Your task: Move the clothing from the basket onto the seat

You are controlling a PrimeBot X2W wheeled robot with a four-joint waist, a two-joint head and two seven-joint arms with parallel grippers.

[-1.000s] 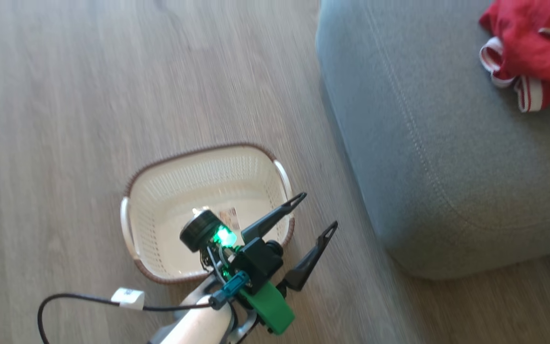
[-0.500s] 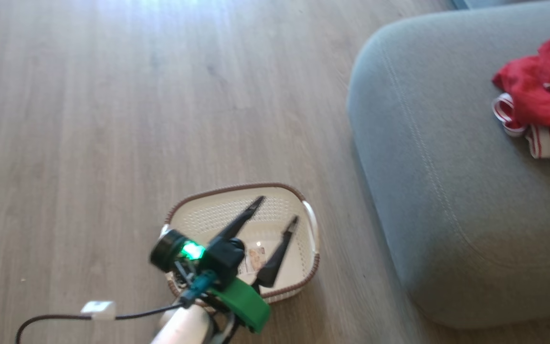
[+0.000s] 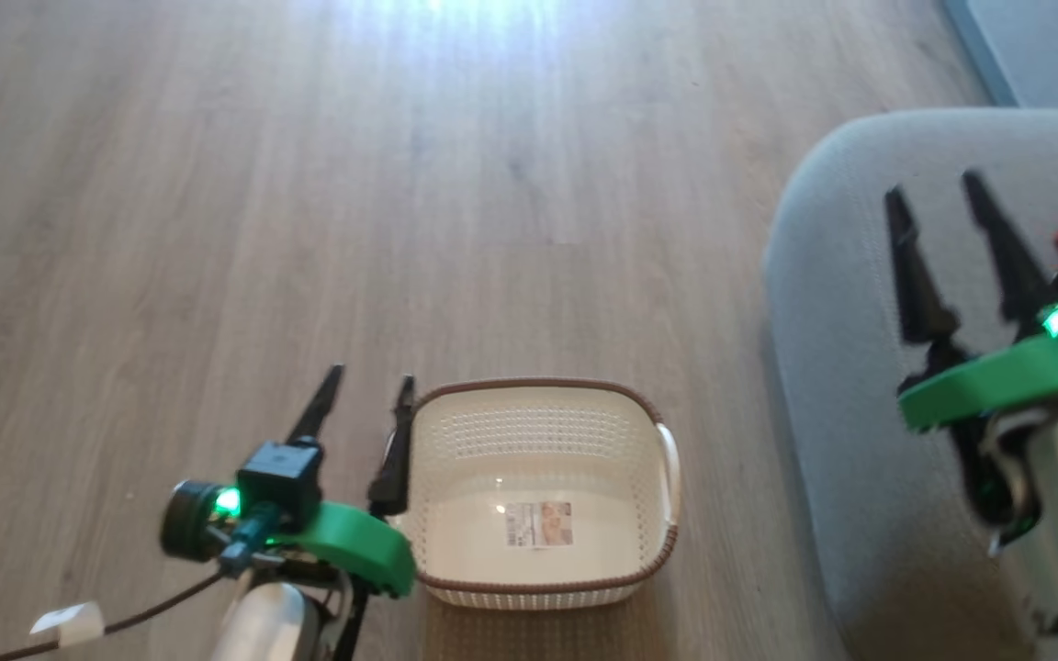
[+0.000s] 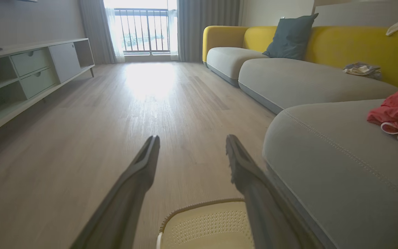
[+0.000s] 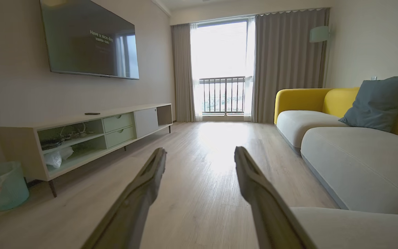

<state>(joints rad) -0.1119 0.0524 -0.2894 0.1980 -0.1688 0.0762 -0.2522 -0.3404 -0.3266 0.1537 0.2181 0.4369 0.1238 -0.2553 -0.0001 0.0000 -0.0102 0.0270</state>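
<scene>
A home living room is indicated by a wall-mounted flat dark television (image 5: 90,43), a long low pale cabinet with green drawers (image 5: 116,126), a yellow-backed sofa with grey cushions (image 5: 358,162), grey floor-length curtains (image 5: 285,65) beside a railed balcony window (image 5: 223,62), and pale wood-plank flooring (image 5: 216,145).

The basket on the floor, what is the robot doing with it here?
The basket holds only a paper label, and the red clothing lies on the grey seat, so the clothing is not in the basket. Both pincers are open and empty: the left pincer is beside the basket, the right pincer over the seat.
</scene>
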